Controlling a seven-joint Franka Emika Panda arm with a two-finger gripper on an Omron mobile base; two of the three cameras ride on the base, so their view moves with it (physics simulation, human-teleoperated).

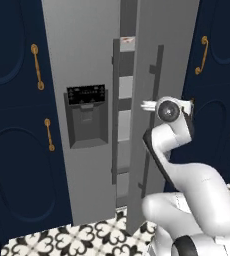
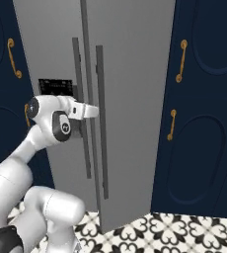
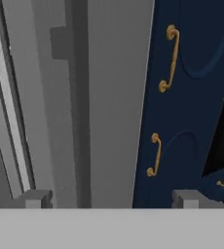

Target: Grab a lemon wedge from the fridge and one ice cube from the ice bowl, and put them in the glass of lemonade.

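The tall grey fridge (image 1: 82,60) (image 2: 130,74) fills the middle of both base views, and its right door stands ajar. Pale shelves (image 1: 125,85) show through the gap. My gripper (image 1: 147,105) (image 2: 92,111) is at mid height by the right door's long bar handle (image 1: 155,115) (image 2: 101,123). It is open and holds nothing. In the hand view the fingertips (image 3: 36,198) stand wide apart, with the handle (image 3: 78,97) running up ahead between them. The lemon wedge, the ice bowl and the glass of lemonade are out of view.
Navy cabinets with brass handles (image 1: 37,67) (image 2: 180,62) flank the fridge on both sides. A dark dispenser panel (image 1: 87,115) sits in the left door. The floor (image 1: 77,237) has black and white patterned tiles.
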